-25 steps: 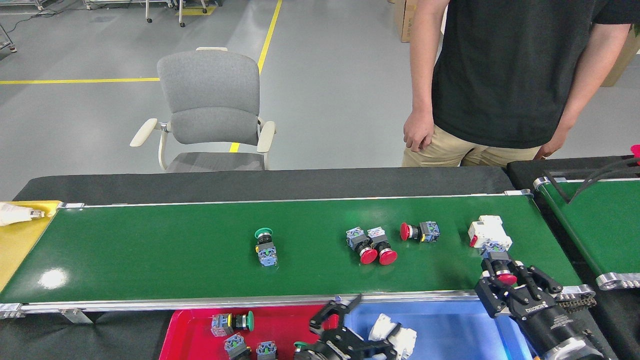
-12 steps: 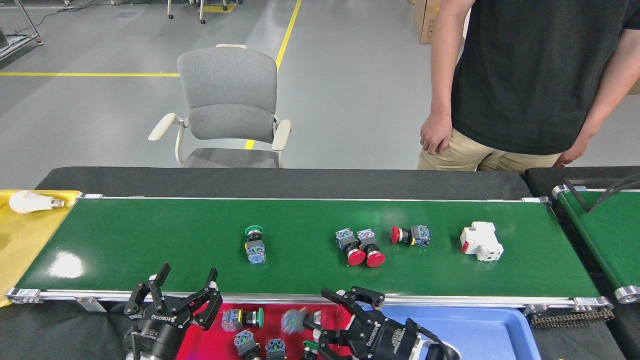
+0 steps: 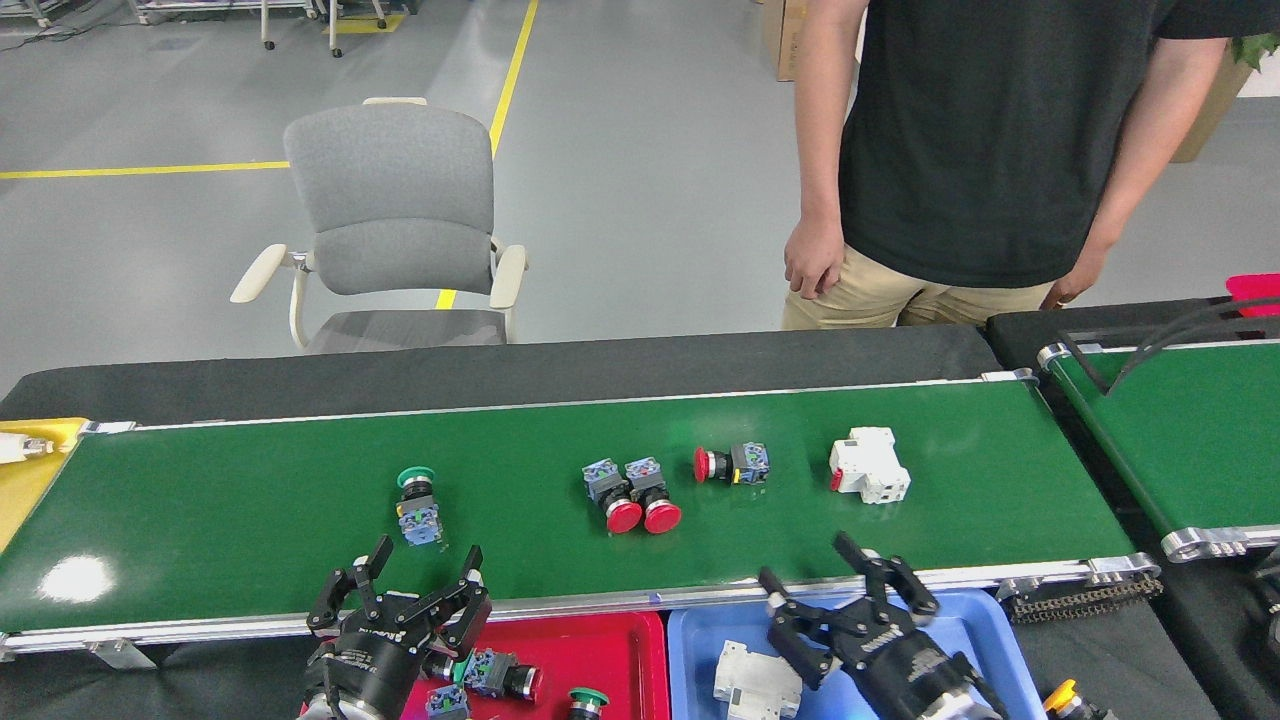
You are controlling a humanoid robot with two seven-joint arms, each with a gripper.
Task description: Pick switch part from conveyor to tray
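On the long green conveyor (image 3: 250,500) lie several switch parts: a green-capped one (image 3: 418,505), two red mushroom buttons side by side (image 3: 632,495), another red one (image 3: 732,463) and a white breaker block (image 3: 869,465). My left gripper (image 3: 427,555) is open and empty at the belt's near rail, just in front of the green-capped part. Open too, my right gripper (image 3: 806,562) hangs over the near rail above the blue tray (image 3: 700,640). The red tray (image 3: 600,640) holds a few switch parts (image 3: 490,672). A white breaker (image 3: 757,682) lies in the blue tray.
A person (image 3: 960,150) stands behind the belt at the right, hands down. A grey chair (image 3: 395,220) is behind the belt, left of the middle. A shorter green belt (image 3: 1190,430) with black cables is at the right, a yellow tray (image 3: 30,470) at the left end.
The right gripper, which held a red switch part a second ago and let it go over the red tray, has moved right to the blue tray, empty. Parts drifted left along the belt.
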